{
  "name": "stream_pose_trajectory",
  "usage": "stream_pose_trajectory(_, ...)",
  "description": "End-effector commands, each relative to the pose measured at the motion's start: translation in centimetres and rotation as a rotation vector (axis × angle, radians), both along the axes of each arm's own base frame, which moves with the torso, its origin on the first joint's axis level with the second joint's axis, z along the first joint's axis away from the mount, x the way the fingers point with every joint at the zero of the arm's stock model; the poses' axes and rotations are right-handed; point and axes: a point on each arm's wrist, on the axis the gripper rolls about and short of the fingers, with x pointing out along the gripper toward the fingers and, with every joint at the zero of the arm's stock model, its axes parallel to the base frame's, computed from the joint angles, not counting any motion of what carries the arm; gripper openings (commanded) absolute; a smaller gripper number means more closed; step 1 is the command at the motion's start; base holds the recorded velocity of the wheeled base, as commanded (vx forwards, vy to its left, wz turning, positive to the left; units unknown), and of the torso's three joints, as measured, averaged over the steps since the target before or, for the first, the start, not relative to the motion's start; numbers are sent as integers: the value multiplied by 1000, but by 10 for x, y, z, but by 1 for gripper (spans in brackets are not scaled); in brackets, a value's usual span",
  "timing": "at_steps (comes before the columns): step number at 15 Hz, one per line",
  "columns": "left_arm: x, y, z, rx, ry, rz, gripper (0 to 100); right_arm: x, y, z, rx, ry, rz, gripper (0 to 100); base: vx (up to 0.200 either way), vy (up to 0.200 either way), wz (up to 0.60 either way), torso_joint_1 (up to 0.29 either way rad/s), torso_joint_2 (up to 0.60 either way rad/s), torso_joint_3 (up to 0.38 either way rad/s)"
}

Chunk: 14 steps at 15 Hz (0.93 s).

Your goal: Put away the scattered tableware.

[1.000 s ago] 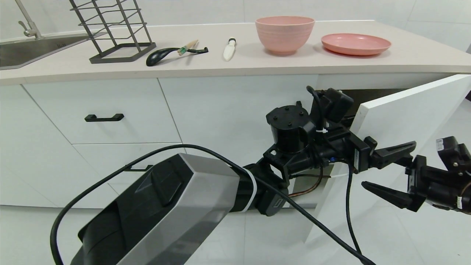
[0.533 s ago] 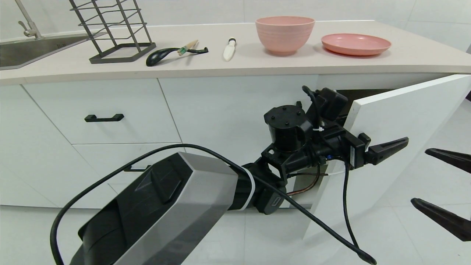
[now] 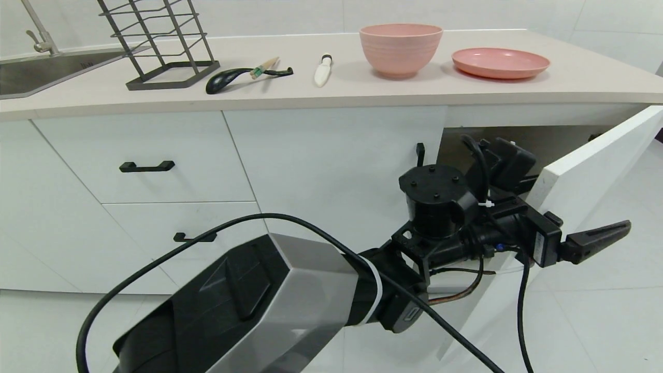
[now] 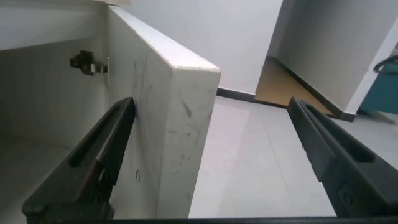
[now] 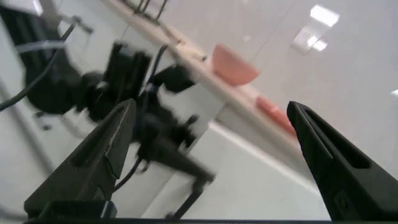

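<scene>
Left wrist view — left gripper (image 4: 210, 102) spread astride cabinet door (image 4: 168, 124); right gripper (image 5: 211, 107) spread too.

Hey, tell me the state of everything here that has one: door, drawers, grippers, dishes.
cabinet door, open
upper drawer, shut
lower drawer, shut
left gripper, open, fingers either side of the door's edge
right gripper, open, holding nothing
pink bowl, upright on the counter
pink plate, flat on the counter

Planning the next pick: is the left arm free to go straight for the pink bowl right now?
Probably not directly. The left gripper sits below the countertop, open astride the cabinet door; it must back off before rising to the pink bowl.
</scene>
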Motion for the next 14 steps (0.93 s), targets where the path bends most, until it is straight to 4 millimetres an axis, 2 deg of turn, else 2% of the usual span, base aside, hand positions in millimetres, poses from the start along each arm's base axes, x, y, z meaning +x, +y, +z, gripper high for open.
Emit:
stream_pose_trajectory(1, -12, -6, -8, 15, 11, -22, 100, -20, 3, 11, -3, -115, -26, 100, 0, 0, 0, 0, 0, 0)
stream_pose_trajectory(7, -37, -19, -20, 32, 22, -76, 100, -29, 4, 12, 2, -161, -47, 100, 0, 0, 0, 0, 0, 0)
stream_pose_trajectory(11, -51, -33, -36, 38, 28, -100, 100, -34, 5, 20, -5, -210, -77, 100, 0, 0, 0, 0, 0, 0)
stream_pose_trajectory(14, -59, -55, -50, 7, 27, -97, 100, -37, 5, 28, -12, -248, -91, 100, 0, 0, 0, 0, 0, 0)
